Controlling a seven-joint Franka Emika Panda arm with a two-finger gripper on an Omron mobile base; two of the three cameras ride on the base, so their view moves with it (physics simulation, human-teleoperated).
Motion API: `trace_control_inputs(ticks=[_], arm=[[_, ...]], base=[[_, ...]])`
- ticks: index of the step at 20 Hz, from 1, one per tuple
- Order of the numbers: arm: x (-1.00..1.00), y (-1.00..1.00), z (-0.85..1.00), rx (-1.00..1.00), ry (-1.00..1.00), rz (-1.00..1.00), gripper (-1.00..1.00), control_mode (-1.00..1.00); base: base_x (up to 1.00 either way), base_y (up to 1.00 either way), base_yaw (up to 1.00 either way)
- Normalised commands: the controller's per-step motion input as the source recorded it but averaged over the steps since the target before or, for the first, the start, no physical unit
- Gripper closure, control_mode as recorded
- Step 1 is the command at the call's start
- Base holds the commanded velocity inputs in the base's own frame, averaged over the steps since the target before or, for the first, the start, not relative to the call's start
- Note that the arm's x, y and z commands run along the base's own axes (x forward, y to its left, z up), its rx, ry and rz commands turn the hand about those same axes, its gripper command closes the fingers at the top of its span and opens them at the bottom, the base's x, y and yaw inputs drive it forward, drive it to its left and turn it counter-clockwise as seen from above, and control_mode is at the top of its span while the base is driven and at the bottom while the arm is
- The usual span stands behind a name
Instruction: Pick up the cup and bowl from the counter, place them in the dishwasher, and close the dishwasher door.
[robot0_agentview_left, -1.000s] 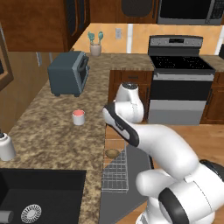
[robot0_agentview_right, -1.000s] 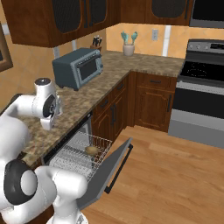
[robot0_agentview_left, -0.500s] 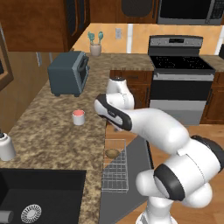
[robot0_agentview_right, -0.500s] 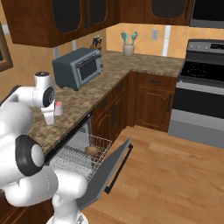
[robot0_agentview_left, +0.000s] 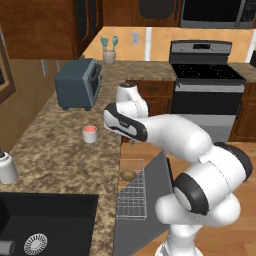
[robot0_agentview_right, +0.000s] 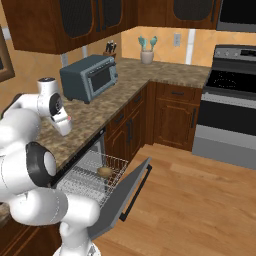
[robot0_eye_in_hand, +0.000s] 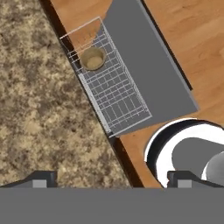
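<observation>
Swung over the speckled granite counter (robot0_agentview_left: 60, 150), the two-finger gripper (robot0_eye_in_hand: 109, 177) spreads empty.
Small salmon-topped white cup (robot0_agentview_left: 90, 134) sits left of it; tan-brown bowl (robot0_eye_in_hand: 92, 58) lies ahead in the wire rack (robot0_eye_in_hand: 116, 96).

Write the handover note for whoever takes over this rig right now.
Gripper: fingers apart, holding nothing, high above the counter edge.
Bowl: already in the dishwasher rack.
Cup: on the counter in front of the toaster, untouched.
Dishwasher door: open, folded down.
Done: bowl loaded.
Left: grab the cup, put it in the rack, shut the door.
</observation>
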Motion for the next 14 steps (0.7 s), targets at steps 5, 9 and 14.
trace_control_inputs(ticks=[5, 9, 14], arm=[[0.00, 0.00, -0.02, -0.02, -0.15, 0.13, -1.00, -1.00], [0.02, 0.05, -0.05, 0.00, -0.08, 0.00, -1.00, -1.00], [0.24, 0.16, 0.00, 0.06, 0.03, 0.00, -1.00, -1.00]], base=[[0.00, 0.00, 0.00], [0.00, 0.00, 0.00], [0.00, 0.00, 0.00]])
